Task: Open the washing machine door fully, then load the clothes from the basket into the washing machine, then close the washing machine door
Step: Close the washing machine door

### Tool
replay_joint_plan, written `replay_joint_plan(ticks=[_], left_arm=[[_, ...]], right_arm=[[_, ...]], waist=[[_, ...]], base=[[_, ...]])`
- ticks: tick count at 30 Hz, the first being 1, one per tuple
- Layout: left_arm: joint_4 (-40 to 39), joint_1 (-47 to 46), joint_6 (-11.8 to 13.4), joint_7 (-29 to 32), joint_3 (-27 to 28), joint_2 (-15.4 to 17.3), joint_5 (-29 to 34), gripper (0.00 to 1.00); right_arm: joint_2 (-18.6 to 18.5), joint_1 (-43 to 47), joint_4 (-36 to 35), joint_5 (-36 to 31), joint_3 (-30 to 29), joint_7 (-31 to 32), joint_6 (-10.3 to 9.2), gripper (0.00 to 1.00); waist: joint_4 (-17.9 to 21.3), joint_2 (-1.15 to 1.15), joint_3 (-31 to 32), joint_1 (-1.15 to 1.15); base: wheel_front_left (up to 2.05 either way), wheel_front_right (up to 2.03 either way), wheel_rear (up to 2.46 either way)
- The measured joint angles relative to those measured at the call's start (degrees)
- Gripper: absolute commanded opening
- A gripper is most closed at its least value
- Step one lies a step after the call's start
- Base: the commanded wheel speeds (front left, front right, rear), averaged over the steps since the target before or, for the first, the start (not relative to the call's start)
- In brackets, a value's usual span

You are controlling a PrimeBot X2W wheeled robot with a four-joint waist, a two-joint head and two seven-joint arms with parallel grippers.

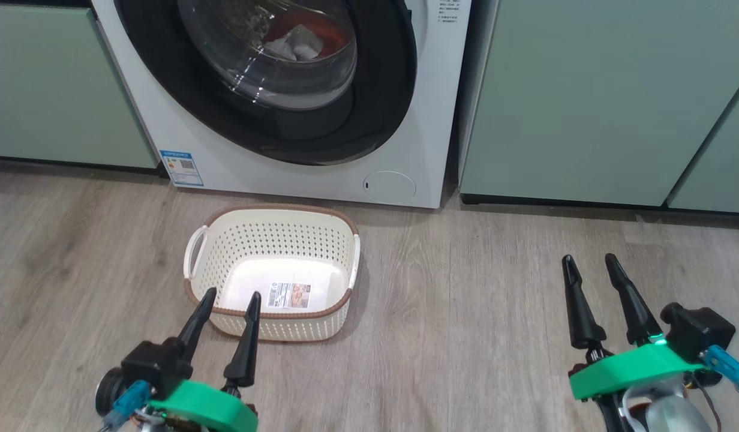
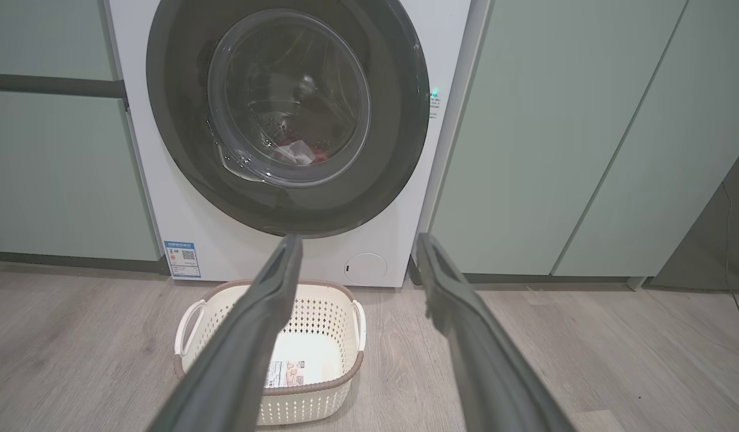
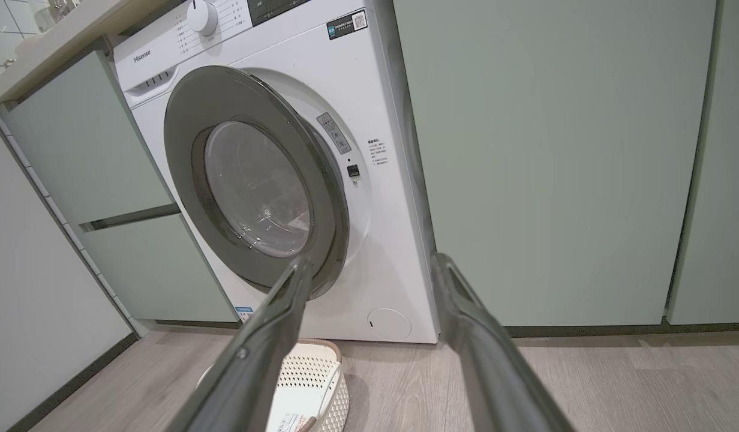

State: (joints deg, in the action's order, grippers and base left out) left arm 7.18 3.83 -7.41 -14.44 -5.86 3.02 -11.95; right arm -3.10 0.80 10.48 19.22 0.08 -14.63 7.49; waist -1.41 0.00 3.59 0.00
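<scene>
The washing machine (image 1: 426, 120) stands white between pale green cabinets. Its door (image 1: 378, 102), black-rimmed with a glass bowl, covers the drum; in the right wrist view the door (image 3: 186, 126) stands a little off the front at its latch side. Red and white clothes (image 1: 300, 39) lie inside the drum behind the glass, seen too in the left wrist view as clothes (image 2: 297, 153). The basket (image 1: 273, 237) sits on the floor before the machine with just a sticker on its bottom. My left gripper (image 1: 233, 294) hangs open over the basket's near rim. My right gripper (image 1: 588, 258) is open, far right of the basket.
Pale green cabinets (image 1: 585, 96) flank the machine on both sides. A round service flap (image 1: 389, 185) and a blue label (image 1: 182, 167) mark the machine's lower front. Wood-look floor (image 1: 465, 300) spreads between the basket and my right gripper.
</scene>
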Motion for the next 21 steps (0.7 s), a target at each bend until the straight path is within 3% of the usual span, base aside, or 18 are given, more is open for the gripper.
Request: replay_joint_plan(ticks=[14,15,17,21], left_arm=[[0.16,-0.03,0.00,0.00,-0.54,0.00,0.00,1.00],[0.15,-0.03,0.00,0.00,-0.70,0.00,0.00,1.00],[0.15,-0.04,0.00,0.00,-1.20,0.00,-0.01,1.00],[-0.01,-0.10,0.01,0.00,-1.66,0.00,-0.10,1.00]], right_arm=[[0.23,0.00,-0.03,0.45,0.02,0.00,0.00,1.00],[0.24,0.00,-0.12,0.52,0.02,0.00,0.00,0.63],[0.21,0.00,-0.35,0.52,0.33,0.00,0.00,0.03],[0.11,-0.07,-0.51,2.03,0.58,0.00,0.00,0.00]], waist=[[-0.38,0.00,-0.60,0.00],[-0.48,0.00,-0.73,0.00],[-0.78,0.00,-1.15,0.00],[-1.66,0.00,-2.49,0.00]], base=[[0.00,0.00,0.00],[0.00,0.00,0.00],[0.00,0.00,0.00],[0.00,0.00,0.00]])
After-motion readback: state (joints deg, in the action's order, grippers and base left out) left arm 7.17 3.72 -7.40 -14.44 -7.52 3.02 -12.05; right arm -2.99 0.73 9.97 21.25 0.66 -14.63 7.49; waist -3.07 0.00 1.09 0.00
